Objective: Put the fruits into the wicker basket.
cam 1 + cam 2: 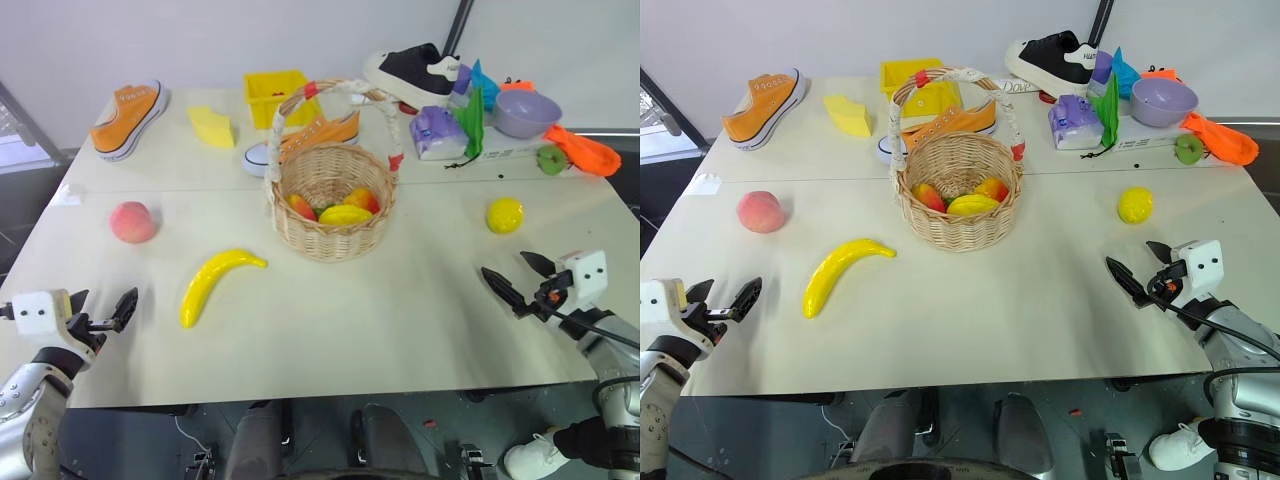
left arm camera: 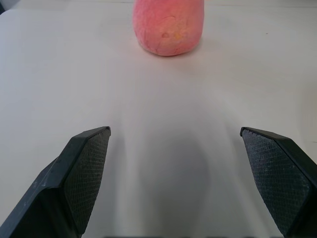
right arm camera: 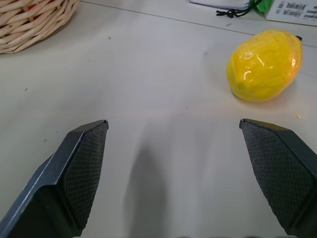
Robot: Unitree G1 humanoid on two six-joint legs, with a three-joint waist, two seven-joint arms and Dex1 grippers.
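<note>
Both grippers hover over the near edge of the pale table (image 1: 400,330), each with its two black fingers spread wide and nothing between them. On the left side, the left gripper (image 1: 103,310) points toward the round pink-red peach (image 1: 133,221), which sits alone on the table further in; the left wrist view shows the peach (image 2: 168,27) straight ahead of the parted fingers (image 2: 86,171), well apart from them. On the right, the right gripper (image 1: 515,278) sits near the bumpy yellow lemon (image 1: 505,215), which lies just beyond it and clear of its fingertips (image 3: 84,168); in the right wrist view the lemon (image 3: 264,64) rests ahead and toward one side.

Between the two arms, the long curved yellow banana (image 1: 218,283) lies flat on the table, near the front left of the wicker basket (image 1: 332,205). That basket stands upright at the middle of the table, its arched white handle with red bands rising over it, and it already holds several small fruits (image 1: 340,208) in yellow, orange and red.

Behind it lie an orange sneaker (image 1: 128,118), a yellow bin (image 1: 275,96), a black shoe (image 1: 415,70), a purple bowl (image 1: 526,112) and a small green apple (image 1: 550,158).
</note>
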